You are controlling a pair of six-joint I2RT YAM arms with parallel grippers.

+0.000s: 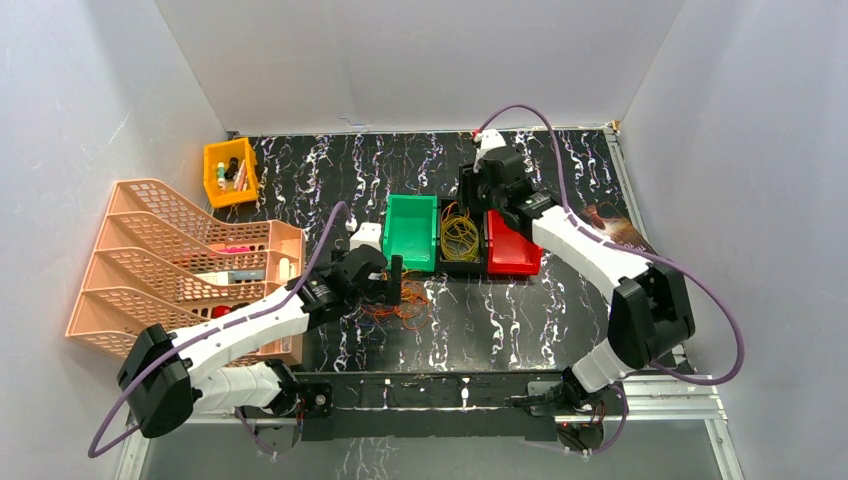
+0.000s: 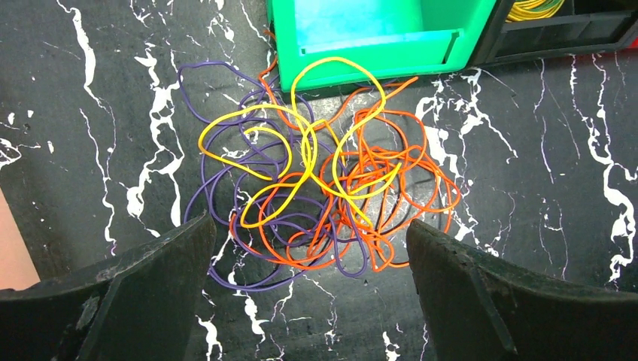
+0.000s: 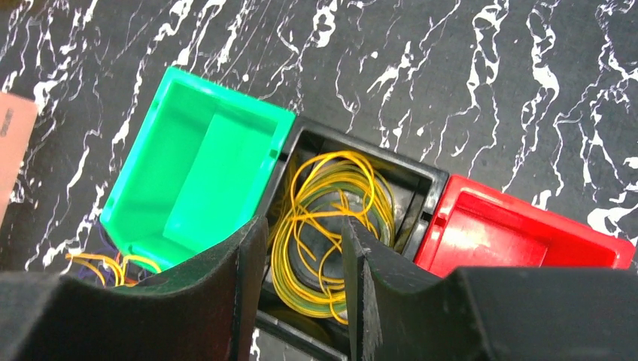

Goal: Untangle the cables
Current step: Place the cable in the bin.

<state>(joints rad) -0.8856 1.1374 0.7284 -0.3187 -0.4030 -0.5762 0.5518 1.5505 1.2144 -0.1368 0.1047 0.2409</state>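
Three bins stand side by side in the middle of the dark marbled worktop (image 1: 500,325): a green bin (image 1: 412,232) on the left, a black bin (image 3: 423,185) in the middle and a red bin (image 1: 512,246) on the right, their walls touching. The green and red bins hold nothing that shows. In the black bin lies a coil of yellow cables (image 3: 331,226), thin loops wound loosely over one another. Just in front of the green bin, on the bare worktop, lies the tangle of cables (image 2: 323,188): purple, orange and yellow strands knotted through each other, with one yellow loop reaching up to the bin's front wall. The left pincer (image 2: 308,233) hangs over the near side of this tangle, its two dark fingers (image 2: 173,271) spread wide with nothing gripped between them; the tips do not touch the worktop. The right pincer (image 3: 301,226) hovers above the black bin, its fingers drawn close yet with a narrow gap, through which the yellow coil shows; no strand is pinched.
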